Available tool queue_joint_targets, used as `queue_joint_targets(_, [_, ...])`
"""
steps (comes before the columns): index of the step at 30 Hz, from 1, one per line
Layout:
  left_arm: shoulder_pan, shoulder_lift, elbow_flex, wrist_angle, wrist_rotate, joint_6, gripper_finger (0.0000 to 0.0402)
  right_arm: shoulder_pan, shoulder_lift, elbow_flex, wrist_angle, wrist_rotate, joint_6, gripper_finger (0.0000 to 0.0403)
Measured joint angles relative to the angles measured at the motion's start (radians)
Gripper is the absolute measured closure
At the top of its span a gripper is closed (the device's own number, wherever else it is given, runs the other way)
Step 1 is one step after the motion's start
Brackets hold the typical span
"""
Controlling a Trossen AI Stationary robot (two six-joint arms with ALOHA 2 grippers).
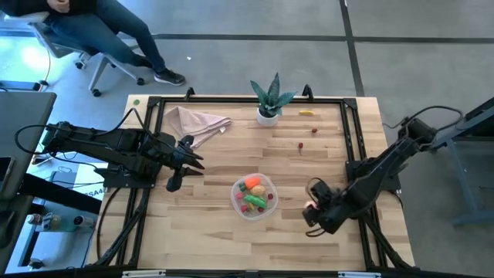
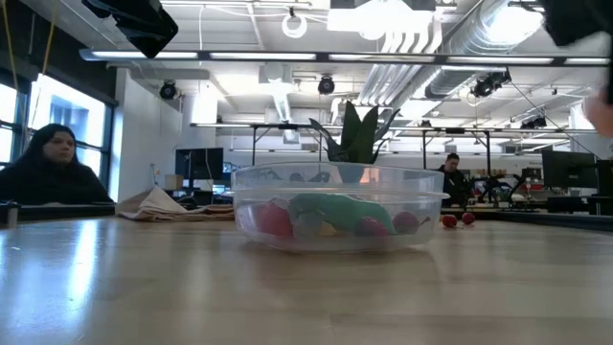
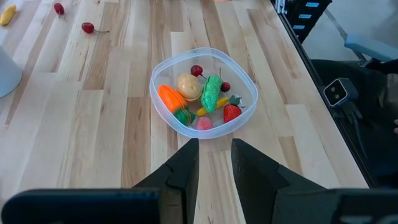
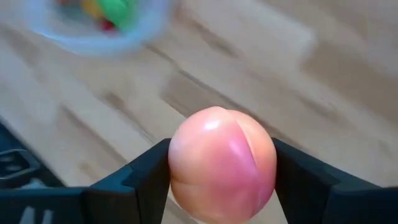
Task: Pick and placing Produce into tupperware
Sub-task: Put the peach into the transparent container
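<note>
The clear round tub (image 1: 253, 198) stands mid-table with an orange carrot (image 3: 169, 98), a green cucumber (image 3: 211, 92), a yellowish piece and small red pieces inside. My right gripper (image 1: 312, 208), to the tub's right near the table's front, is shut on the pink peach (image 4: 222, 163). The tub (image 4: 99, 22) shows ahead of it. My left gripper (image 3: 214, 163) hovers left of the tub (image 3: 204, 92), mostly shut and empty. A yellow banana (image 1: 306, 113) and two red pieces (image 1: 314, 130) (image 1: 299, 145) lie on the far right of the table. My right gripper pinches the peach between its two fingers, one finger (image 4: 146, 171) on each of its opposite sides (image 4: 180, 162). The fingers slant downward over the table. The peach is lifted clear of the wood, with its seam facing the wrist camera.
A green spiky plant in a white pot (image 1: 268, 100) stands at the far edge, with a beige napkin (image 1: 197, 122) to its left. A black frame (image 1: 351, 123) borders the table. People sit beyond the table (image 2: 53, 163). Bare wood lies between the peach and the tub.
</note>
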Motion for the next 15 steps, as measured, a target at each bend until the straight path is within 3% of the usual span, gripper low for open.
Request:
queue_joint_targets(9, [0.0,0.0,0.0,0.0,0.0,0.0,0.0318,-0.209,0.0,0.189,0.047,0.123,-0.55,0.0177])
queue_joint_targets(15, [0.0,0.0,0.0,0.0,0.0,0.0,0.0318,-0.376,0.024,0.208,0.224,0.037,-0.849,0.0177])
